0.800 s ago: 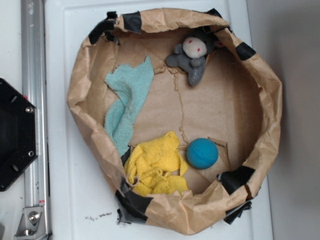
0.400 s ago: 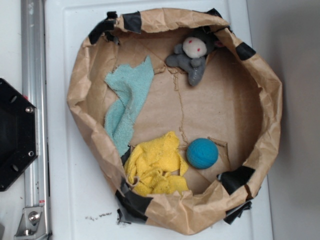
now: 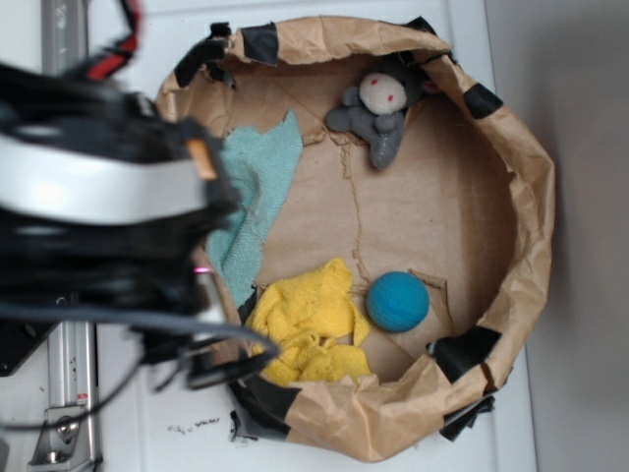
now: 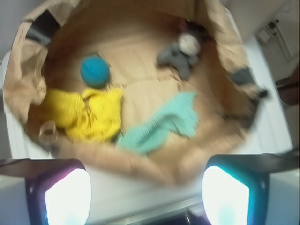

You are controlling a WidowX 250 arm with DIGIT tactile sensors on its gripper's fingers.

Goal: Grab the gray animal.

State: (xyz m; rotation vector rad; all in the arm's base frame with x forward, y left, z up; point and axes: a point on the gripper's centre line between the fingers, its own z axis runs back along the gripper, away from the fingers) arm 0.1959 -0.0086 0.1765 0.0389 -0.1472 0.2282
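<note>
Left rim of the paper basket point(image 3: 531, 197) and part of the teal cloth point(image 3: 257, 187) behind the blurred arm point(image 3: 98, 206).

The robot arm point(image 3: 98, 206) is bulky black with a silver-white band, black cables and red wire.

gray animal point(image 4: 184, 53) far rim | blue ball point(image 4: 95, 71) left | pincer point(image 4: 146, 190) spread, empty

Lab bench: aluminium rail point(image 3: 67, 393), taped paper pen point(image 3: 531, 197), white tabletop point(image 3: 138, 413).
</note>
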